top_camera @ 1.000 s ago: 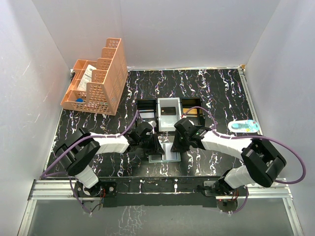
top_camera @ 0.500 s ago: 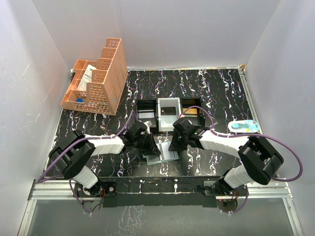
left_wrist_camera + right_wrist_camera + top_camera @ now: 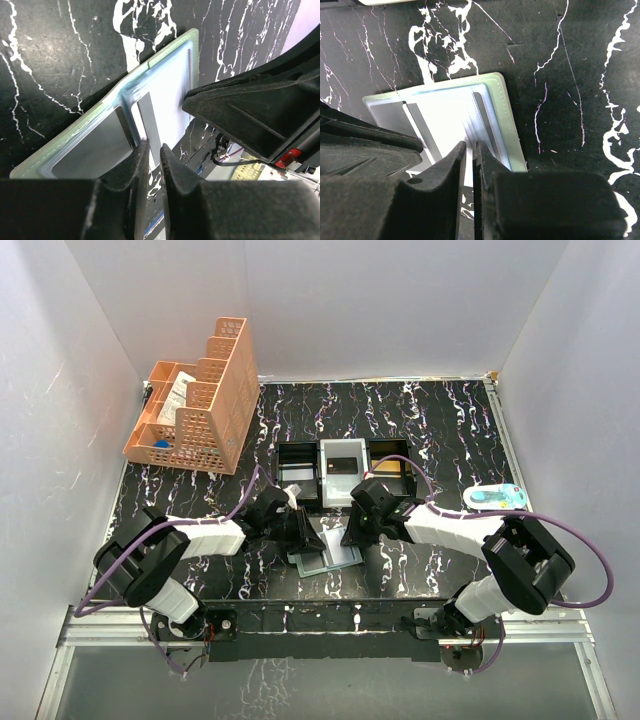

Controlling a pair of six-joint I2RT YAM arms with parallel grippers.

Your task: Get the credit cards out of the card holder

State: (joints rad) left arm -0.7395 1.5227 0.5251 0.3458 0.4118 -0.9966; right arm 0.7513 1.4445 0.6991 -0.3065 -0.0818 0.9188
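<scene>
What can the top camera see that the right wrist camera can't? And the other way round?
Only the top camera shows the orange organiser, the whole black-and-white tray and both whole arms. Only the right wrist camera shows, up close, the stitched rim and pocket edges inside the card holder, and the thin slit between the fingers of the right gripper. Both show the open card holder lying on the black marbled table, with the left gripper right next to it.
</scene>
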